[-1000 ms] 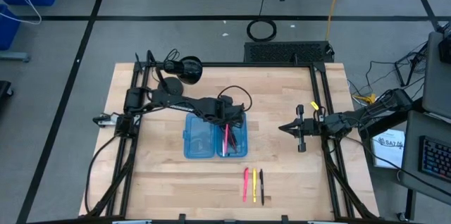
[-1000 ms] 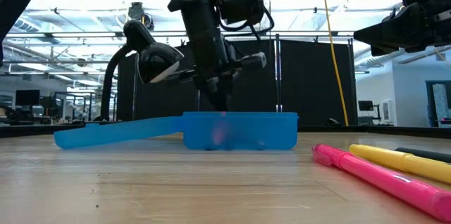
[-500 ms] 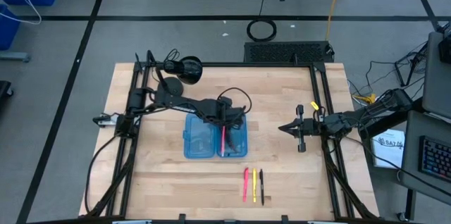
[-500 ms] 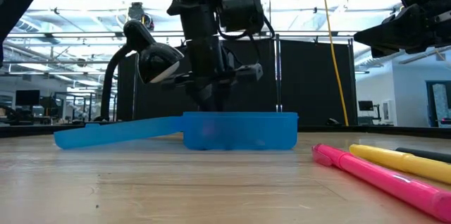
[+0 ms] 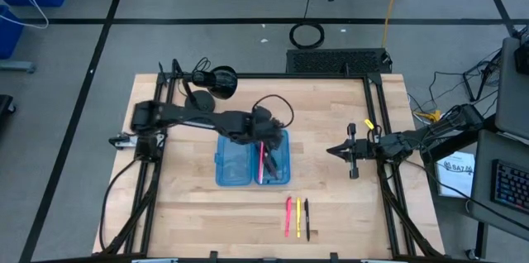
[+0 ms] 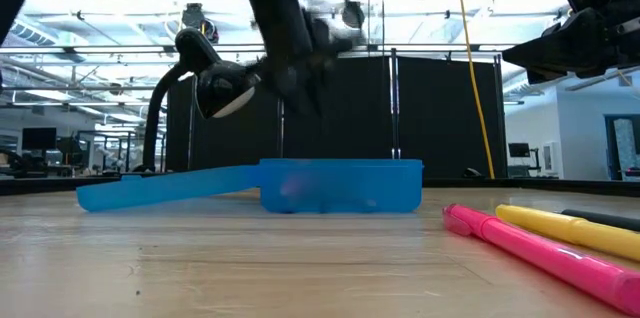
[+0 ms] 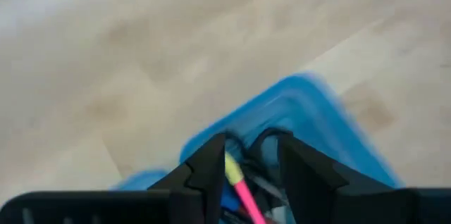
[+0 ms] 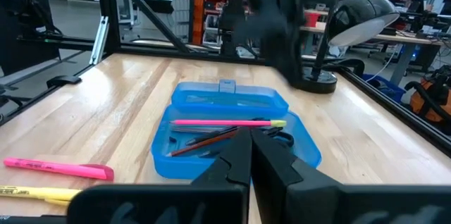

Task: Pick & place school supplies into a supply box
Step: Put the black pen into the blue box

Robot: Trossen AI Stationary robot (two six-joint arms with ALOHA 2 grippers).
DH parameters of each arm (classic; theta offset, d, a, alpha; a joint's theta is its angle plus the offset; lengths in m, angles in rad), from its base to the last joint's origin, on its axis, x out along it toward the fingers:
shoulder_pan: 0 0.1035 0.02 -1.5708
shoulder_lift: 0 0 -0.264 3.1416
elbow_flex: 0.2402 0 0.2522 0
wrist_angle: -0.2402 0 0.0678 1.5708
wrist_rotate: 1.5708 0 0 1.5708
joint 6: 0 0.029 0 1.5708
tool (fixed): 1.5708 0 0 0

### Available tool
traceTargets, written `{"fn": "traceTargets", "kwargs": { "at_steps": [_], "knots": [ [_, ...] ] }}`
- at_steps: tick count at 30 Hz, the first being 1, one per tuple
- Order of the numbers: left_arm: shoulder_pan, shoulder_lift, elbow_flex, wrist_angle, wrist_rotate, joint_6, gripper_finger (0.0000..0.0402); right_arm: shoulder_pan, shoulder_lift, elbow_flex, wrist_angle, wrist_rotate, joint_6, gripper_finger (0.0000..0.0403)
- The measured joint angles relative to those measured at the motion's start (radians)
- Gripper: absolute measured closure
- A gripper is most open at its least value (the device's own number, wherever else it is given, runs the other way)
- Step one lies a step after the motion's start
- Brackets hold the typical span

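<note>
The blue supply box [image 5: 252, 160] lies open in the middle of the table, its lid half [image 6: 160, 188] flat on the table toward the left. In its right half lie a pink pen with a yellow end [image 8: 225, 121], a red-brown pencil [image 8: 204, 141] and black-handled scissors [image 8: 280, 138]. My left gripper [image 7: 250, 150] hangs open above the box's far end [image 5: 267, 135], touching nothing. My right gripper [image 8: 250, 159] is shut and waits over the table's right side [image 5: 340, 151]. A pink [image 5: 288, 216], a yellow [image 5: 298, 217] and a black pen [image 5: 307, 218] lie side by side on the table near the front edge.
A black desk lamp [image 5: 216, 81] stands at the far left of the table, behind the box [image 6: 215, 83]. Black frame rails [image 5: 157, 155] run along the table's left and right sides. Bare wood lies between the box and the three loose pens.
My left gripper has opened over the box's right half and let go of the pink pen, which now lies in the box. The gripper has then risen up and away from the box, moving fast.
</note>
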Motion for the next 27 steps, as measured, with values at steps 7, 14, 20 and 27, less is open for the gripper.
{"fn": "traceTargets", "kwargs": {
  "at_steps": [7, 14, 20, 27],
  "knots": [
    [-0.149, -0.249, 0.0, -0.025, -0.232, 0.267, 0.0268, 0.0, 0.0, 0.0, -0.033, -0.001, 0.035, 0.0403],
    [-0.355, -0.509, -0.057, -0.206, -0.623, 0.219, 0.0293, 0.0, 0.0, 0.0, -0.052, -0.001, 0.076, 0.0403],
    [-0.38, -0.748, -0.368, -0.118, -0.558, 0.351, 0.0363, 0.0, 0.0, 0.0, -0.056, -0.001, 0.075, 0.0403],
    [-0.267, -1.039, -0.809, 0.575, -0.014, 0.992, 0.0398, 0.0, 0.0, 0.0, -0.052, 0.0, 0.053, 0.0403]
  ]
}}
